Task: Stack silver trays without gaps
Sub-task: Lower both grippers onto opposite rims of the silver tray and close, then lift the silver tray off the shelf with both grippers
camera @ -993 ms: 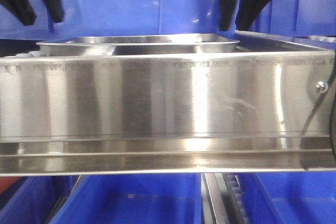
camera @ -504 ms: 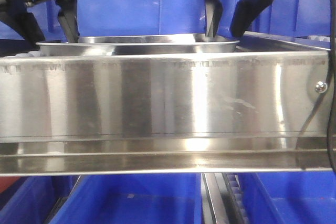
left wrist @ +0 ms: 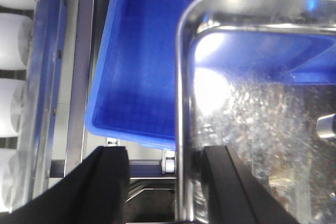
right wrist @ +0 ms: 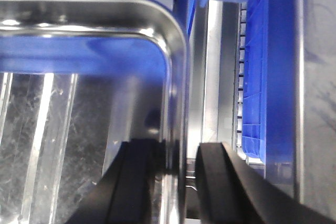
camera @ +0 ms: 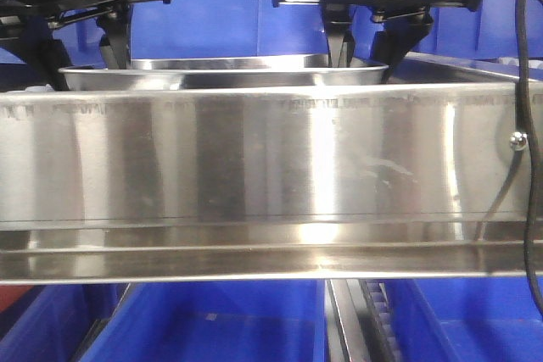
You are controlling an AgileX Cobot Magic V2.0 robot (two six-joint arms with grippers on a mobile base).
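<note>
Tools straddle tray rim (jaws apart)

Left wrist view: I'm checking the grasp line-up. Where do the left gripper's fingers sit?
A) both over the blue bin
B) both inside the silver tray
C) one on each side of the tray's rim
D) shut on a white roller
C: the rim of the silver tray passes between the fingers of the open left gripper, with one finger outside the rim and one inside the tray.
</note>
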